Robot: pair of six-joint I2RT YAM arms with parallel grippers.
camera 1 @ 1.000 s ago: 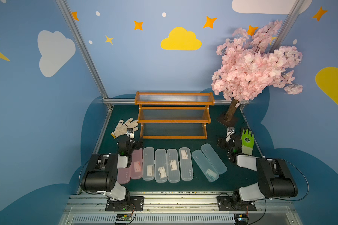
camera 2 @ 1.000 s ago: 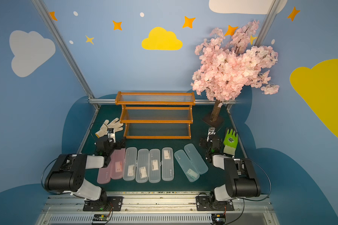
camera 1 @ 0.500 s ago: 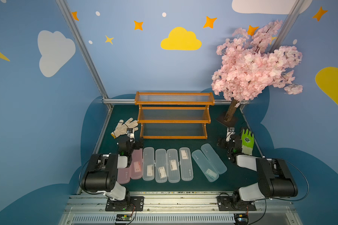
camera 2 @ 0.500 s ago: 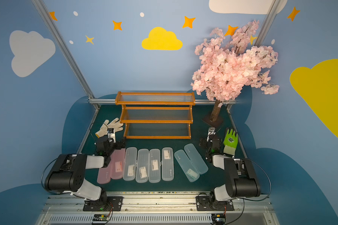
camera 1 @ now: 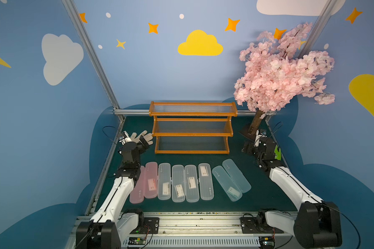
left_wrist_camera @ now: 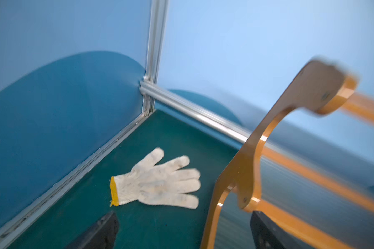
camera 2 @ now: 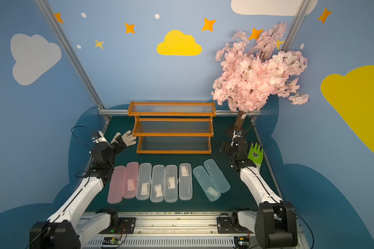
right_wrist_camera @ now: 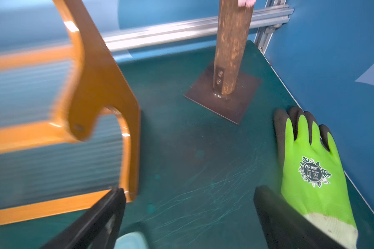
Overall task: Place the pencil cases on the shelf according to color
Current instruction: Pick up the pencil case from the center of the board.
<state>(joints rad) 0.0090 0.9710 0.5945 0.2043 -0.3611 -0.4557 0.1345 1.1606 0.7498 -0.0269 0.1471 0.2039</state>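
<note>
You are just starting — all eight pencil cases (camera 1: 191, 183) are lying on the tabletop (camera 1: 263, 194), the shelf (camera 1: 192, 134) is standing bare, left tool (left_wrist_camera: 181, 217) and right tool (right_wrist_camera: 189, 190) gaping wide — empty.

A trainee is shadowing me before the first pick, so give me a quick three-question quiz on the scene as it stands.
1. True or false: the shelf holds no pencil cases yet.
2. How many of the pencil cases are pink?
3. The right tool is: A open, B shut on nothing, C shut on a case.

Key: 1 true; 2 two; 3 A.
</note>
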